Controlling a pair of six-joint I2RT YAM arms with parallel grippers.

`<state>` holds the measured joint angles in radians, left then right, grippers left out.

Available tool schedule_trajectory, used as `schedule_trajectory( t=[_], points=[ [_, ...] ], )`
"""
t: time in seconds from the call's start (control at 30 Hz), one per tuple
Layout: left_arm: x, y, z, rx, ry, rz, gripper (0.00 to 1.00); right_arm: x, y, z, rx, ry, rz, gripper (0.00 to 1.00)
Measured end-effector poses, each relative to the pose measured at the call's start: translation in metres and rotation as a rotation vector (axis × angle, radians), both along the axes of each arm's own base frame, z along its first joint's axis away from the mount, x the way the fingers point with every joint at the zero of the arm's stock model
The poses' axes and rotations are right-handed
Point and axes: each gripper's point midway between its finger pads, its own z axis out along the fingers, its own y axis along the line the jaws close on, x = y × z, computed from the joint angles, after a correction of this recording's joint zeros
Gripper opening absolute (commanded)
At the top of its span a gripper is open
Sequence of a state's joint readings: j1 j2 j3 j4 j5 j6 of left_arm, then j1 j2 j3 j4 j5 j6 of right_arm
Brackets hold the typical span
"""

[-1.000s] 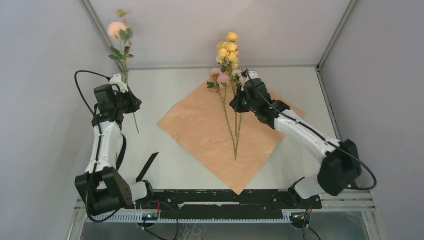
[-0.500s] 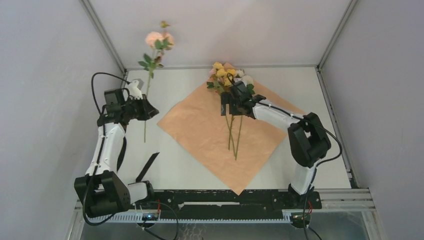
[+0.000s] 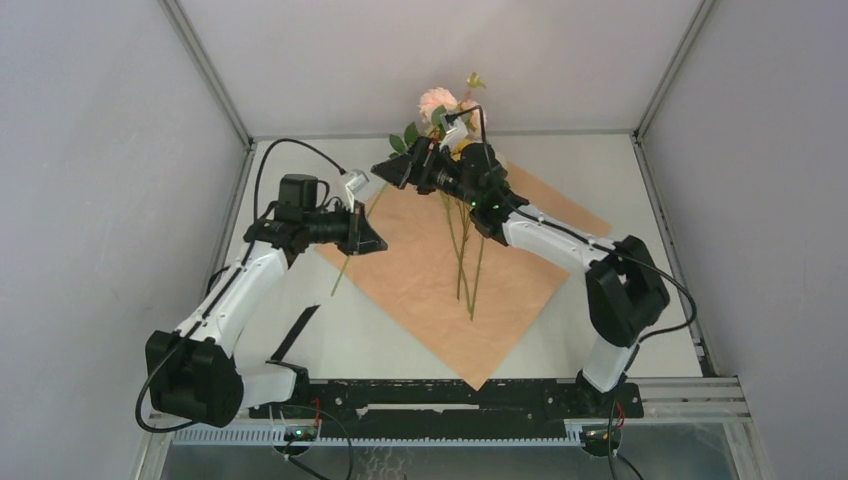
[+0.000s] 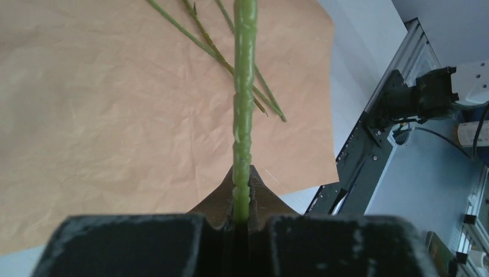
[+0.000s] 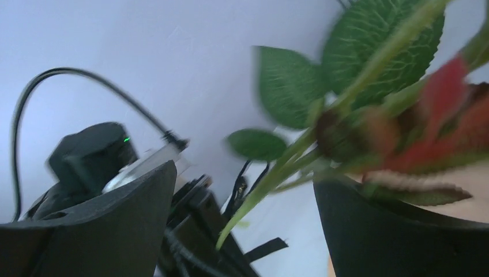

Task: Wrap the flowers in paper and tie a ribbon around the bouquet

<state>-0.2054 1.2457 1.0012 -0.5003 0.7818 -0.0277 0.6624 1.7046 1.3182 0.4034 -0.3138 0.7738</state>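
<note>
The left gripper (image 4: 242,202) was clamped on the lower stem of a single pink flower (image 3: 437,100), its jaws together with only the thin green stalk between them. The grip sat low on the stem, which left the bloom and leaves free at the upper end, raised off the table (image 3: 370,340) and leaning toward the far side. The paper (image 3: 400,265) lay flat at the centre of the table, peach face up, with one corner pointing near. This orientation appeared suited to rolling a cone along the diagonal. The other flowers (image 3: 463,265) lay on the paper with their stems running toward the near corner. Their heads were at the far side, largely hidden behind the right arm. The right gripper (image 5: 245,184) stood spread wide, with one finger on each side of the pink flower's leafy upper stem. The right wrist view was blurred, so contact could not be confirmed. Judged from this arrangement, the step in hand was a supported placement: the left arm carried the flower while the right gripper bracketed its top to steer it beside the others. The ribbon (image 3: 295,333) lay on the table at the near left, beside the left arm and apart from the paper, untouched. Wrapping and tying were not yet begun.
</note>
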Motion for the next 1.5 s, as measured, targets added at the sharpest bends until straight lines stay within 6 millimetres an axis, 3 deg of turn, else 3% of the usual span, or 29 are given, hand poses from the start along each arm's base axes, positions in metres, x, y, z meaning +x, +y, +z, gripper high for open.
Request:
schedule_trajectory(
  t=[0.1, 0.17, 0.2, 0.23, 0.27, 0.33, 0.37, 0.43, 0.57, 0.73, 0.87, 1.0, 1.07, 1.17, 1.23, 1.33, 1.5],
  points=[
    [-0.007, -0.011, 0.0, 0.0, -0.002, -0.041, 0.0, 0.012, 0.012, -0.027, 0.018, 0.099, 0.004, 0.92],
    [-0.009, -0.015, -0.001, 0.003, 0.002, -0.054, 0.0, 0.017, 0.017, -0.043, 0.016, 0.15, 0.001, 0.74],
    [-0.01, -0.016, -0.002, 0.004, 0.004, -0.058, 0.0, 0.019, 0.019, -0.049, 0.016, 0.172, 0.003, 0.5],
    [-0.011, -0.018, -0.003, 0.006, 0.008, -0.065, 0.0, 0.021, 0.019, -0.055, 0.014, 0.189, 0.005, 0.17],
    [-0.012, -0.02, -0.005, 0.009, 0.013, -0.068, 0.09, 0.021, 0.02, -0.057, 0.016, 0.198, 0.011, 0.01],
    [-0.013, -0.02, -0.015, 0.038, 0.044, -0.062, 0.5, 0.019, 0.02, -0.053, 0.041, 0.227, 0.032, 0.0],
    [-0.012, -0.019, -0.021, 0.055, 0.054, -0.062, 0.64, 0.018, 0.02, -0.048, 0.038, 0.21, 0.037, 0.0],
    [-0.01, -0.014, -0.031, 0.102, 0.07, -0.049, 0.74, 0.017, 0.014, -0.05, -0.018, 0.181, 0.025, 0.0],
    [0.008, 0.016, -0.033, 0.198, 0.051, 0.029, 0.77, 0.031, -0.03, -0.082, -0.286, 0.169, -0.095, 0.0],
    [0.041, 0.093, -0.041, 0.313, 0.041, 0.263, 0.79, 0.051, -0.089, -0.123, -0.667, 0.222, -0.22, 0.01],
    [0.051, 0.146, -0.053, 0.352, 0.097, 0.423, 0.79, 0.077, -0.115, -0.158, -0.86, 0.297, -0.268, 0.19],
    [0.047, 0.159, -0.065, 0.368, 0.139, 0.462, 0.79, 0.094, -0.135, -0.212, -1.024, 0.376, -0.306, 0.49],
    [0.043, 0.159, -0.07, 0.369, 0.152, 0.459, 0.79, 0.101, -0.14, -0.234, -1.085, 0.399, -0.316, 0.57],
    [0.04, 0.158, -0.074, 0.37, 0.166, 0.456, 0.79, 0.109, -0.147, -0.254, -1.157, 0.416, -0.328, 0.61],
    [0.04, 0.158, -0.075, 0.371, 0.171, 0.455, 0.79, 0.106, -0.154, -0.258, -1.197, 0.426, -0.334, 0.62],
    [0.04, 0.158, -0.078, 0.372, 0.18, 0.454, 0.79, 0.101, -0.16, -0.248, -1.219, 0.405, -0.348, 0.63],
    [0.04, 0.158, -0.081, 0.37, 0.193, 0.455, 0.8, 0.053, -0.176, -0.204, -1.207, 0.334, -0.356, 0.64]
  ],
)
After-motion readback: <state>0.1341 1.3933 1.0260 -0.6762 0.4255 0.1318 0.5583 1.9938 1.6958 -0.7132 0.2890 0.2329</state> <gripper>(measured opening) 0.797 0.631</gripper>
